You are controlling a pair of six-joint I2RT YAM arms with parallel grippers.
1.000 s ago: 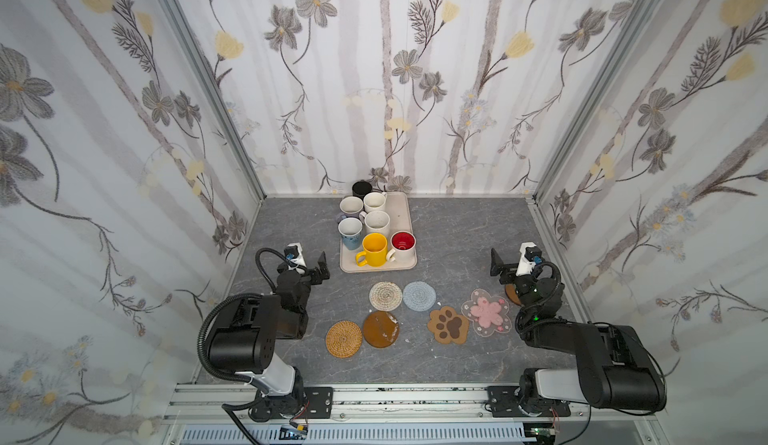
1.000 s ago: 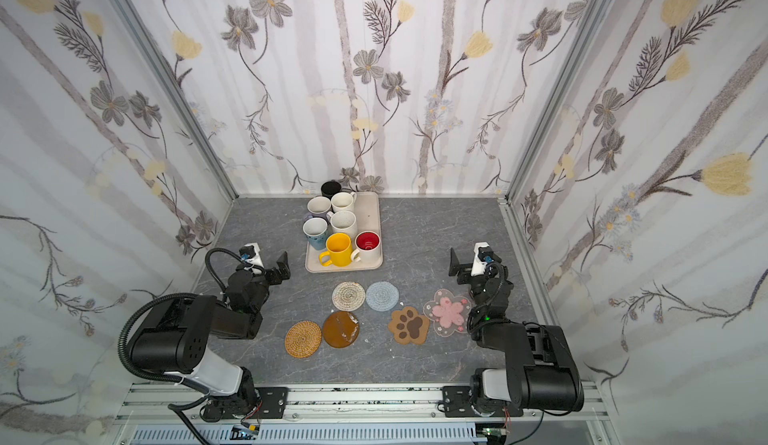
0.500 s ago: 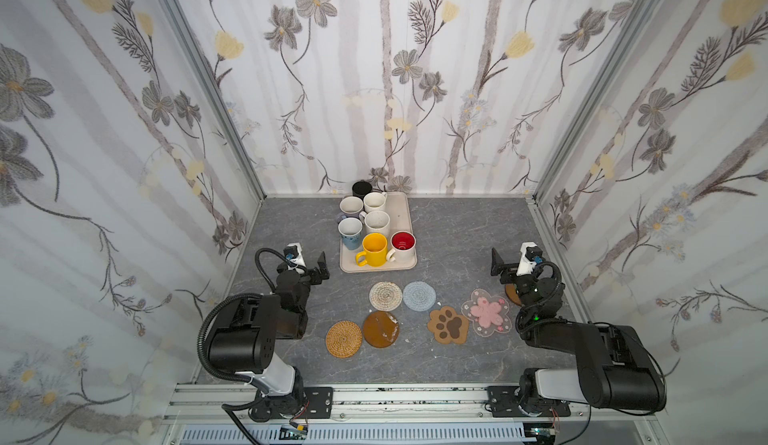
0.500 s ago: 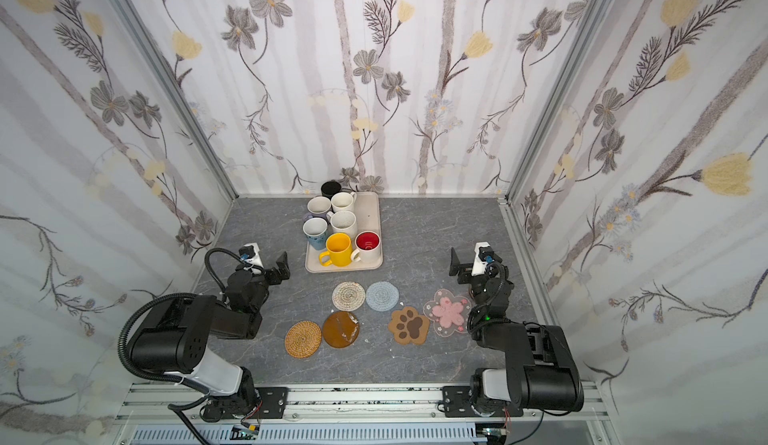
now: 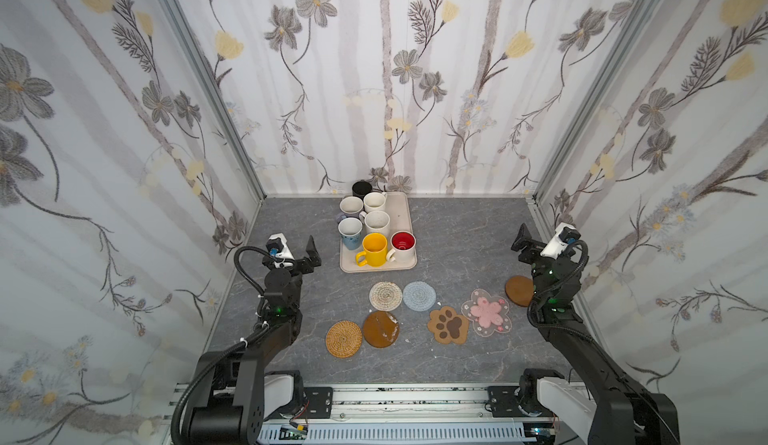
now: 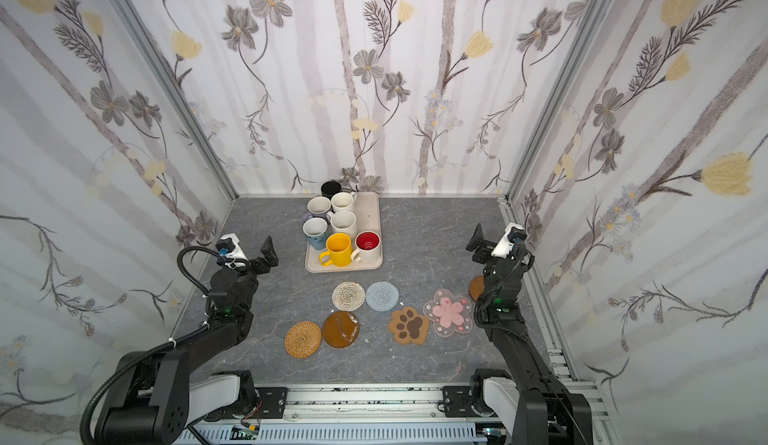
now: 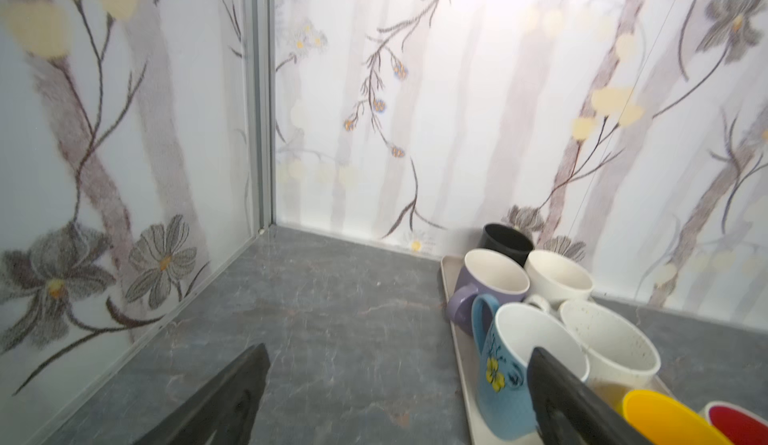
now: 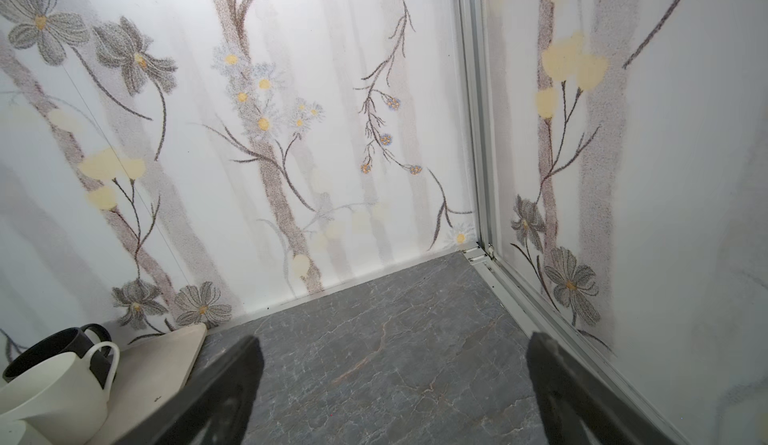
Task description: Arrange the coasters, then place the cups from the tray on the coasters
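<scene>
- On large beige rectangular tray (image 5: 401, 214) against back wall: seven handled mugs (image 5: 374, 247), upright.
- Nearer, on grey tabletop (image 5: 457, 235): seven assorted flat coasters (image 5: 419, 296) (one brown disc (image 5: 518, 290) far right).
- At either side: left gripper (image 7: 397, 353) and right gripper (image 8: 392, 339), spread wide, empty.

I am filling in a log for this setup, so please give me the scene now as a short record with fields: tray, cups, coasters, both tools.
tray: beige, far middle of the table
cups: seven, packed together at the tray; yellow mug and red-inside mug at its near end
coasters: seven, flat on the table before the tray, none bearing a cup; one brown disc partly hidden by the right arm
left tool: open, empty, beside the tray
right tool: open, empty
</scene>
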